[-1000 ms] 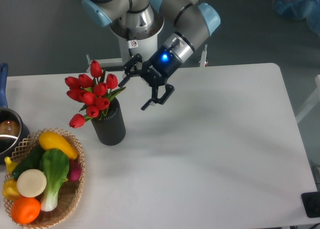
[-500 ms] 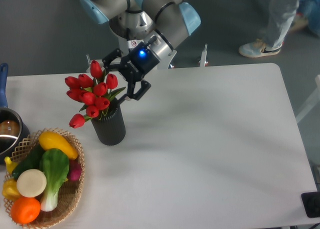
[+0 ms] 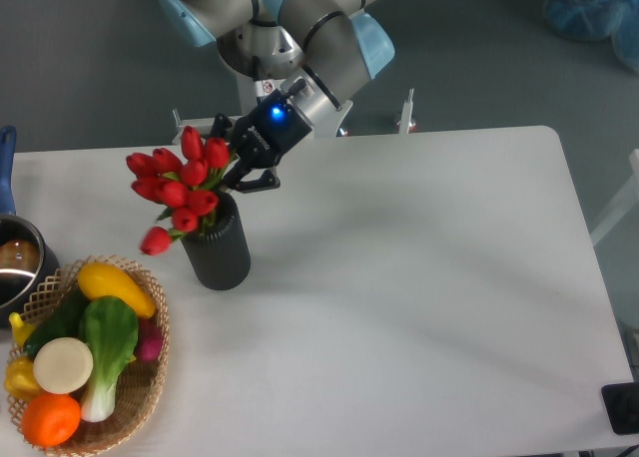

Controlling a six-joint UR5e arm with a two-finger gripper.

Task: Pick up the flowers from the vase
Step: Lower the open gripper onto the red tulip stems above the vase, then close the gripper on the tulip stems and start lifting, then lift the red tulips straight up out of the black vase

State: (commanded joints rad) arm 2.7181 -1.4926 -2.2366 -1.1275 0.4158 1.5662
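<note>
Bunch of red tulip buds on green stems [image 3: 185, 188] is seen standing in the ribbed matte black cylindrical vase [image 3: 217, 245] on the white worktop [image 3: 429, 277]. Black two-finger tool [image 3: 240, 166] is spread against the bunch's right side. Bunch judged light, soft, crushable; stems above the mouth are preferred.

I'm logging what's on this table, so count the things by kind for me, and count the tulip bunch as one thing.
Flowers, one bunch of red tulips: 1
Vase, black: 1
Wicker basket: 1
Vegetables in the basket, those showing: about 7
Metal pot at the left edge: 1
Total: about 11, not counting the robot's hand at the bunch.
</note>
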